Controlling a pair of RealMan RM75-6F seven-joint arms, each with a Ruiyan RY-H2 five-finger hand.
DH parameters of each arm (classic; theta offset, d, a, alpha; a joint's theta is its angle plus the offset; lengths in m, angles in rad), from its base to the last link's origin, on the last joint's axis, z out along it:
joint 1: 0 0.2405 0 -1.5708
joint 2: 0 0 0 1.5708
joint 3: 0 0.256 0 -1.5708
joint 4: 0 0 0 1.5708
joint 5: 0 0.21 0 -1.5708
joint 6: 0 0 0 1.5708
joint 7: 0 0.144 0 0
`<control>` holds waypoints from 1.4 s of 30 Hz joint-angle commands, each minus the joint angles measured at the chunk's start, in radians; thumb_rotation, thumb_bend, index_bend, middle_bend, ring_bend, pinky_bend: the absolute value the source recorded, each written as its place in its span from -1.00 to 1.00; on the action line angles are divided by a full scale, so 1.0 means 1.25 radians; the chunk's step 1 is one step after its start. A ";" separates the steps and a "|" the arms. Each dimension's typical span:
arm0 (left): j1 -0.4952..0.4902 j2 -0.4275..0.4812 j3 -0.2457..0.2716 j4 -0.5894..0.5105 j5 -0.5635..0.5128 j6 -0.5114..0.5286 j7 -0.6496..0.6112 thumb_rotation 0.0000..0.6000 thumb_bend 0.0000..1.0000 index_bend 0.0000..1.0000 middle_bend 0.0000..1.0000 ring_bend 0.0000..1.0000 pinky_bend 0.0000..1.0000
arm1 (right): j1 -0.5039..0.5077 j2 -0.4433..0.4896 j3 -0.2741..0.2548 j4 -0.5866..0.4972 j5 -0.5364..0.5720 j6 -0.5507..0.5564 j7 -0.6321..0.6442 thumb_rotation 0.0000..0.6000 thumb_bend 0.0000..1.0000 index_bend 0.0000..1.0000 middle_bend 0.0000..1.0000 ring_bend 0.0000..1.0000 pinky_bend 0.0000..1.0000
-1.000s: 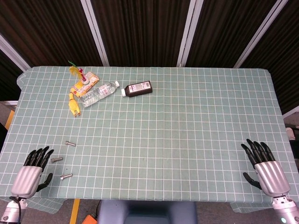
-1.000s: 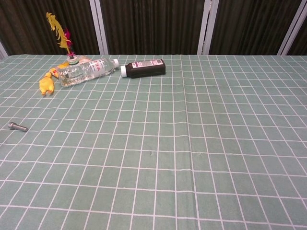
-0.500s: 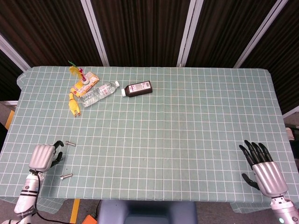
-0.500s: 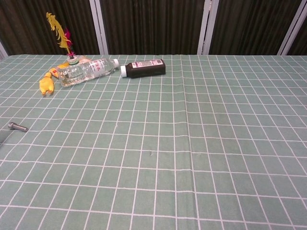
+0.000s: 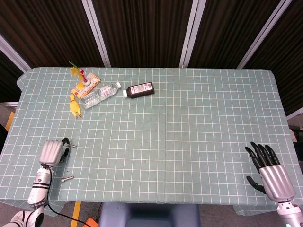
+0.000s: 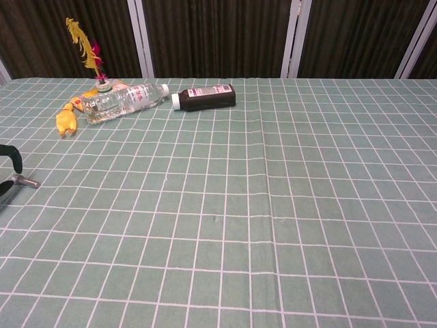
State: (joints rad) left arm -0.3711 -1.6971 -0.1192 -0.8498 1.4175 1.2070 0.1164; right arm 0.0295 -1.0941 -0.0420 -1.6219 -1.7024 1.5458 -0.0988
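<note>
While the right robot hand (image 5: 271, 170) has barely stirred at the near right edge of the table (image 5: 199, 118) — fingers spread, holding nothing — the left robot hand (image 5: 52, 152) has travelled up from the near left corner and now sits over the bolts. Its fingers curl down at the farthest bolt (image 5: 72, 146), touching or just about to; whether they grip it I cannot tell — the middle bolt is hidden beneath it, and the nearest bolt (image 5: 67, 178) lies untouched, so this looks like a pick-up just beginning
</note>
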 commanded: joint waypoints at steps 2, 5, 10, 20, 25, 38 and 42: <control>-0.008 -0.013 0.003 0.015 -0.003 -0.006 0.009 1.00 -0.17 -0.18 1.00 1.00 1.00 | 0.001 0.002 0.000 0.000 0.001 -0.003 0.001 1.00 -0.33 -1.00 -1.00 -1.00 -1.00; -0.009 -0.018 0.007 0.017 0.002 0.003 0.012 1.00 -0.17 -0.20 1.00 1.00 1.00 | 0.001 0.002 0.000 0.000 0.001 -0.004 0.000 1.00 -0.33 -1.00 -1.00 -1.00 -1.00; -0.017 -0.029 0.010 0.034 0.006 0.005 0.014 1.00 -0.16 -0.17 1.00 1.00 1.00 | 0.001 0.003 -0.002 -0.002 -0.001 -0.006 -0.002 1.00 -0.33 -1.00 -1.00 -1.00 -1.00; -0.027 -0.046 0.017 0.062 0.003 -0.009 0.027 1.00 -0.18 -0.11 1.00 1.00 1.00 | 0.001 0.003 -0.001 -0.001 0.001 -0.008 -0.002 1.00 -0.33 -1.00 -1.00 -1.00 -1.00; -0.029 -0.052 0.022 0.073 0.006 -0.009 0.026 1.00 -0.17 -0.05 1.00 1.00 1.00 | 0.001 0.003 -0.002 -0.002 -0.001 -0.008 -0.004 1.00 -0.33 -1.00 -1.00 -1.00 -1.00; -0.037 -0.075 0.027 0.103 0.010 -0.006 0.030 1.00 -0.18 -0.01 1.00 1.00 1.00 | 0.001 0.005 -0.002 -0.004 0.000 -0.010 -0.004 1.00 -0.33 -1.00 -1.00 -1.00 -1.00; -0.038 -0.080 0.029 0.106 0.012 -0.005 0.029 1.00 -0.18 0.02 1.00 1.00 1.00 | 0.001 0.005 -0.002 -0.003 -0.001 -0.009 -0.003 1.00 -0.33 -1.00 -1.00 -1.00 -1.00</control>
State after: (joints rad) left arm -0.4191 -1.7964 -0.0830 -0.7167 1.4320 1.2004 0.1530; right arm 0.0305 -1.0881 -0.0444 -1.6254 -1.7031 1.5344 -0.1024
